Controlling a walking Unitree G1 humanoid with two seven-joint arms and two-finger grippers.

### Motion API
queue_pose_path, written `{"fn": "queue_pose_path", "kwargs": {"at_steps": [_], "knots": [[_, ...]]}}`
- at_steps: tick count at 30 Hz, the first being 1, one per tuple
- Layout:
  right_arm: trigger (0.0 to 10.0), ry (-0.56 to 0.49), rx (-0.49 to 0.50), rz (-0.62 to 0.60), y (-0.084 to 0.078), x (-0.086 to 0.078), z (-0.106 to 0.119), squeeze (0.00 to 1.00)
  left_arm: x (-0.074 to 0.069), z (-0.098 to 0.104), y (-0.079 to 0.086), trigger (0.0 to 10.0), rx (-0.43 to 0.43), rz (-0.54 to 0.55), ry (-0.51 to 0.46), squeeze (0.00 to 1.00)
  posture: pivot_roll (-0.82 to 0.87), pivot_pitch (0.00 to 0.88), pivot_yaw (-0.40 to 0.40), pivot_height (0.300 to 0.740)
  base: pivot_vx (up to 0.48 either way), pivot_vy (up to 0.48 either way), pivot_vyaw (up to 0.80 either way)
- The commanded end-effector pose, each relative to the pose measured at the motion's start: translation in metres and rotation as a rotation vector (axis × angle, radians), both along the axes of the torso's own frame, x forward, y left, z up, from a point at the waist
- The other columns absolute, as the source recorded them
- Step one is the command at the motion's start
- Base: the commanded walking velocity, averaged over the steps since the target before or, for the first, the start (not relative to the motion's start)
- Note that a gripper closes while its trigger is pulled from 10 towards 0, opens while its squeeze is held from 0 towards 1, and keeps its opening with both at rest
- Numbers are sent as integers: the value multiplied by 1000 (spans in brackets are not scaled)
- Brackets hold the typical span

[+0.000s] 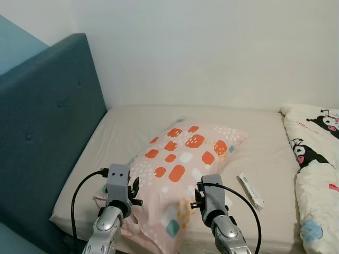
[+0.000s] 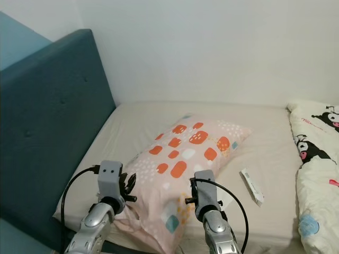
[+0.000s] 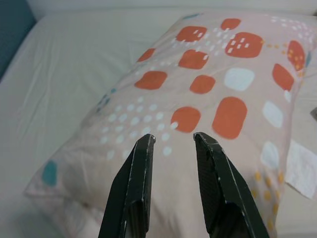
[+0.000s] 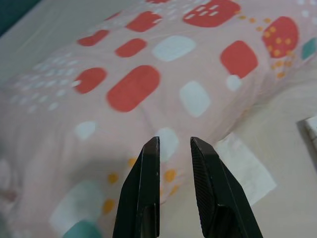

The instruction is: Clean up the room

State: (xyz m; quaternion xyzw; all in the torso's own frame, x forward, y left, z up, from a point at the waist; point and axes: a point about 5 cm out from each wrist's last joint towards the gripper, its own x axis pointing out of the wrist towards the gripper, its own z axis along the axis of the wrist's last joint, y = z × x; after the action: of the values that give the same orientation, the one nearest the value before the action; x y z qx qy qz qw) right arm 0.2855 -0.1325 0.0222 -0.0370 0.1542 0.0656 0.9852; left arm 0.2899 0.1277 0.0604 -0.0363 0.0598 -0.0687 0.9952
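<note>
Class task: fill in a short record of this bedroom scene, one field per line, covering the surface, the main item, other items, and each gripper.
surface: bed with a beige sheet, teal headboard on the robot's left
main item: pillow, pink with orange and white patches, lying askew on the bed
other items: small white box right of the pillow; cartoon-print quilt at the right edge; white paper by the pillow
left gripper: open, over the pillow's near end
right gripper: open, over the pillow's near edge

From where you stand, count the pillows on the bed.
1. The pink pillow with orange and white patches lies diagonally mid-bed, before both grippers. Others may hide under the cartoon-print white quilt at the right.
</note>
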Motion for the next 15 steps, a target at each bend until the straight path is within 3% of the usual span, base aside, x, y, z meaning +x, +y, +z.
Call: {"fn": "queue_pose_path", "kwargs": {"at_steps": [1, 9, 15], "knots": [[10000, 3, 13, -7, 0, -1, -1, 0, -2, -2, 3, 10000, -2, 7, 10, 0, -16, 47, -2, 740, 330, 0, 0], [10000, 4, 9, -7, 0, -1, -1, 0, -2, -3, 4, 10000, 3, 13, 12, 0, -18, 51, -4, 740, 321, 0, 0], [10000, 7, 6, -6, -1, -1, -1, 0, -3, -3, 5, 10000, 4, 27, 10, 0, -17, 52, -4, 740, 0, 0, 0]]}}
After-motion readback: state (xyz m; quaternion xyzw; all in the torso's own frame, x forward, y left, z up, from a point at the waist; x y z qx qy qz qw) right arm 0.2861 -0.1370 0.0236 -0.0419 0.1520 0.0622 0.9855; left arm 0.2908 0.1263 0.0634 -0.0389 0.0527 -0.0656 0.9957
